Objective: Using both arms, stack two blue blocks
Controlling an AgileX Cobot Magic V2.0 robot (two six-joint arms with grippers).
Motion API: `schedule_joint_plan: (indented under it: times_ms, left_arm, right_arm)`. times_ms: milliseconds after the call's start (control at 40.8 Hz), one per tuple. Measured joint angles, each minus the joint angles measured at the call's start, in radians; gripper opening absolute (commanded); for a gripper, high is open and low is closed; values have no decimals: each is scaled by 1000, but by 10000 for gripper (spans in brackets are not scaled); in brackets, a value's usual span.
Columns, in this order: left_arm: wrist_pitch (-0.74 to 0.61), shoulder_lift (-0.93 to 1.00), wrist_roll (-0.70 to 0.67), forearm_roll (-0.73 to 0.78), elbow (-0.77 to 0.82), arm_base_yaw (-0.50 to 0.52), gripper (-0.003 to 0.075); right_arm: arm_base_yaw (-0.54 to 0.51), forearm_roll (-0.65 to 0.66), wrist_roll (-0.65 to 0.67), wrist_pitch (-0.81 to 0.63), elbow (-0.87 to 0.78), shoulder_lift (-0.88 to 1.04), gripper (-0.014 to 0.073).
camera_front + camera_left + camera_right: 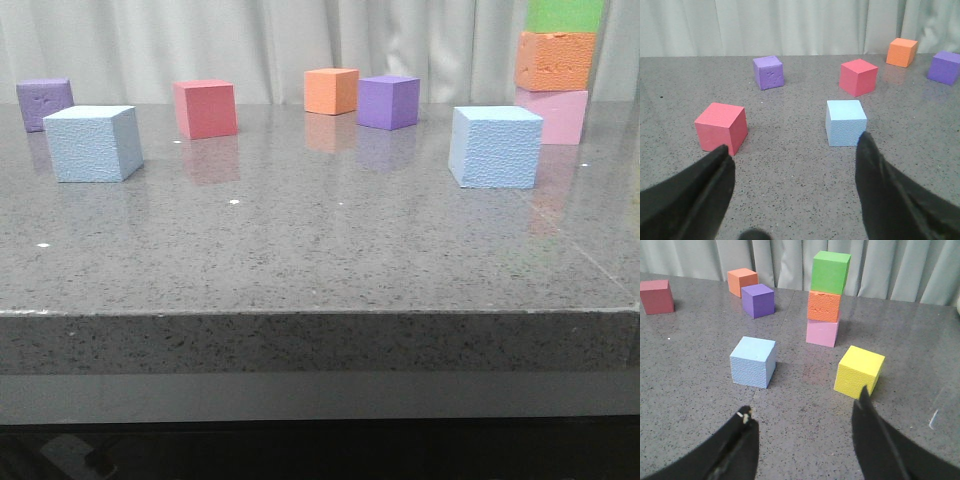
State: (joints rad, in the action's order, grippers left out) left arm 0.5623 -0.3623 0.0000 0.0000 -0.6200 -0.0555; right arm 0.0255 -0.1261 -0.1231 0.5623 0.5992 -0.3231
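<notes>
Left blue block (93, 143): sitting on the grey table (320, 250) near its left edge, well apart from the other blue block, with a purple cube (44, 102) just behind it toward the far left corner.
Right blue block (495, 147): resting toward the right edge of the table, in front of a 3-cube tower (555, 70) of pink, orange and green.
Left gripper (795, 165): hanging above the table with its 2 black fingers (700, 192) spread wide, gripping nothing.
Left block relative to left gripper: lying just ahead of the fingertips and closer to 1 finger than to the other, not touching either; a red cube (721, 127) is sitting near the other finger.
Right gripper (805, 412): standing wide open and holding nothing.
Right block relative to right gripper: lying ahead of 1 fingertip, apart from it; a yellow cube (859, 371) is sitting just ahead of the other finger.
</notes>
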Motion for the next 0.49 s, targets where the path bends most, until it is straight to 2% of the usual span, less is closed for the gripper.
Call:
schedule_joint_plan:
  times_ms: [294, 490]
  left_arm:
    - [0, 0, 0, 0, 0, 0, 511]
    - [0, 0, 0, 0, 0, 0, 511]
  right_arm:
    - [0, -33, 0, 0, 0, 0, 443]
    - [0, -65, 0, 24, 54, -46, 603]
